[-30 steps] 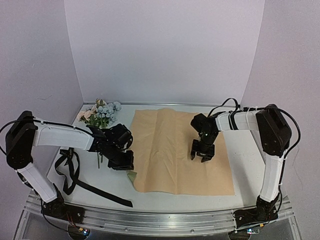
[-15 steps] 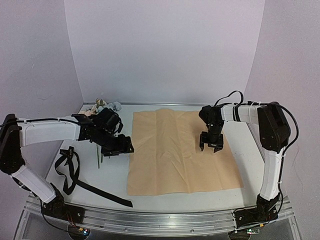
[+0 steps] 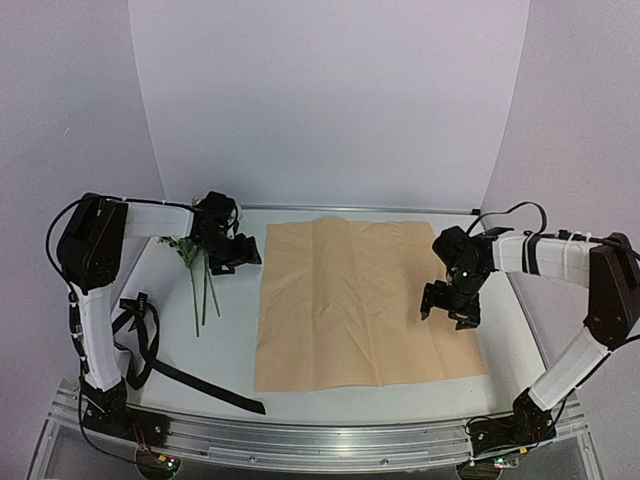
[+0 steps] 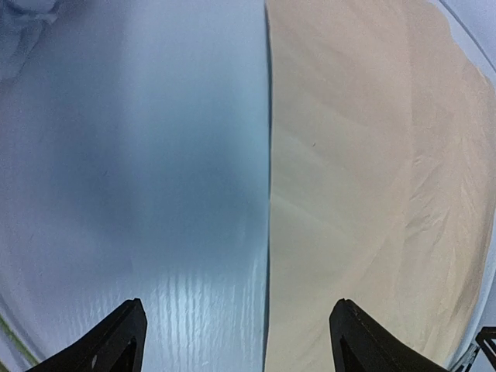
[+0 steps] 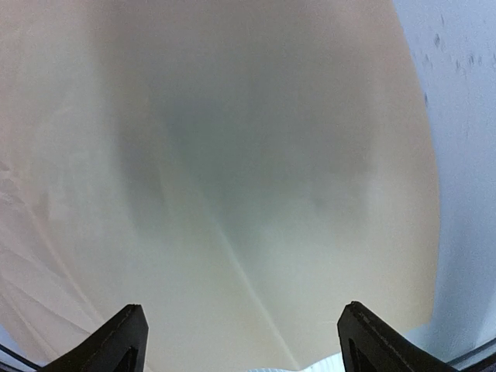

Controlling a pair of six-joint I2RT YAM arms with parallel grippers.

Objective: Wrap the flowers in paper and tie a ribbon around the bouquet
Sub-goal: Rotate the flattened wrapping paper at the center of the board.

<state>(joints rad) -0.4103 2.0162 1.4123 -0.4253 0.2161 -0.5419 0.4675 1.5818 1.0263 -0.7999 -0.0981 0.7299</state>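
White tabletop (image 3: 230, 365) under pale lilac walls is your workspace. At its middle the paper (image 3: 360, 300) lies flat, tan side up and creased, with nothing on it yet. The flowers (image 3: 190, 255) lie off its left edge near the far left corner. Their thin stems run toward you, roughly parallel to that edge, and their heads at the far end are mostly hidden by the arm.

Your left gripper (image 3: 240, 255) hangs between those heads and the paper, jaws spread wide and empty. Its wrist view shows mostly bare table and the paper's edge, so the stems lie to its left. It is by far the nearer arm.

Your right gripper (image 3: 450, 308) hovers over the paper's right margin, also wide open and holding nothing. The ribbon (image 3: 150, 345) lies looped at the near left, out of the way.
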